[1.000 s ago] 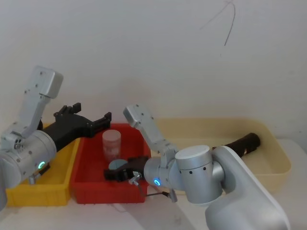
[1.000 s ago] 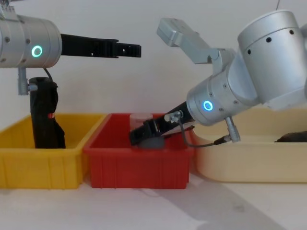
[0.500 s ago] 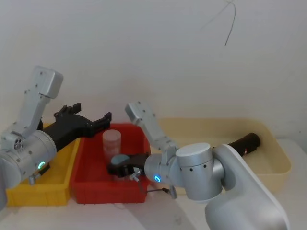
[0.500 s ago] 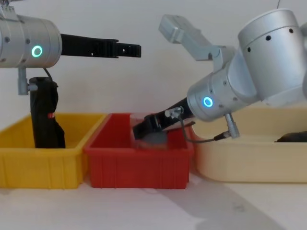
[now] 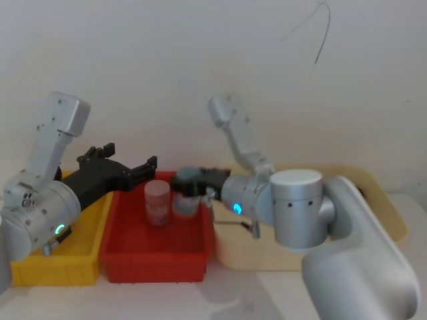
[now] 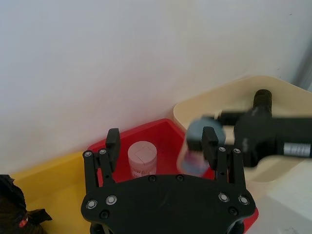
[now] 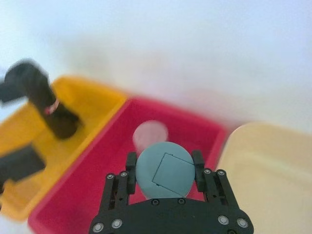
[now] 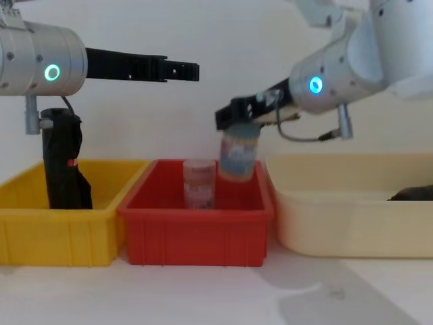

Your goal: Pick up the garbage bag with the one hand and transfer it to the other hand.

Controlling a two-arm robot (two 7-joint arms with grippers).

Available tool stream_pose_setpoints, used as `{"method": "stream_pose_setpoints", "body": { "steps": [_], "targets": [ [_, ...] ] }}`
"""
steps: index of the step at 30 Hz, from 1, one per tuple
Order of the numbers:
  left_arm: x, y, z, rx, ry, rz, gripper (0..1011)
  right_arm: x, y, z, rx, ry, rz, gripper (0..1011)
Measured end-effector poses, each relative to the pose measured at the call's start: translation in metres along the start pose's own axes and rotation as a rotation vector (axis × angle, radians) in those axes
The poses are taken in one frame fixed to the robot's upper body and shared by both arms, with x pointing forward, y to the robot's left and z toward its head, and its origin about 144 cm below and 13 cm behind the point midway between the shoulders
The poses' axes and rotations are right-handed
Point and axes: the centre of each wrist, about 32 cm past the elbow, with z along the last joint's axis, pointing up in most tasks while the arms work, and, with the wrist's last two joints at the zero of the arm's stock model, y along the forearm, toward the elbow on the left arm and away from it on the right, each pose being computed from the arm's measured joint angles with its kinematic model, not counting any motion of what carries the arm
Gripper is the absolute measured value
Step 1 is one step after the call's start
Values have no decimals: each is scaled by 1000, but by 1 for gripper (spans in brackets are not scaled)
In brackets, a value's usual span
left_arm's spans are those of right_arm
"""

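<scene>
Right pincer [image 8: 226, 116] now higher, grey-lidded jar [image 8: 238, 154] above red bin [image 8: 196, 233].

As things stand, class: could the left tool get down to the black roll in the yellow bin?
Probably yes: the left tool is open and empty, and nothing covers the roll standing in the yellow bin.

Silver-grey arms, green and blue ring lights, black screw-studded grippers, grey cable

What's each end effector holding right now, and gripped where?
Right end effector holds a clear jar by its grey lid, lifted above the red bin. Left end effector is open and holds nothing.
</scene>
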Motion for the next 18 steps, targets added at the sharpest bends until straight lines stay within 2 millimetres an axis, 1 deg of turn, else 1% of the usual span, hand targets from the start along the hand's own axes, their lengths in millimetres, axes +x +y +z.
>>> {"method": "stream_pose_setpoints", "body": {
  "steps": [6, 11, 18],
  "targets": [
    [0, 0, 0, 0, 0, 0, 1002, 13, -8, 12, 74, 37, -59, 647],
    [0, 0, 0, 0, 0, 0, 1002, 29, -17, 21, 140, 78, -125, 647],
    [0, 0, 0, 0, 0, 0, 1001, 52, -27, 22, 198, 133, -214, 647]
  ]
}}
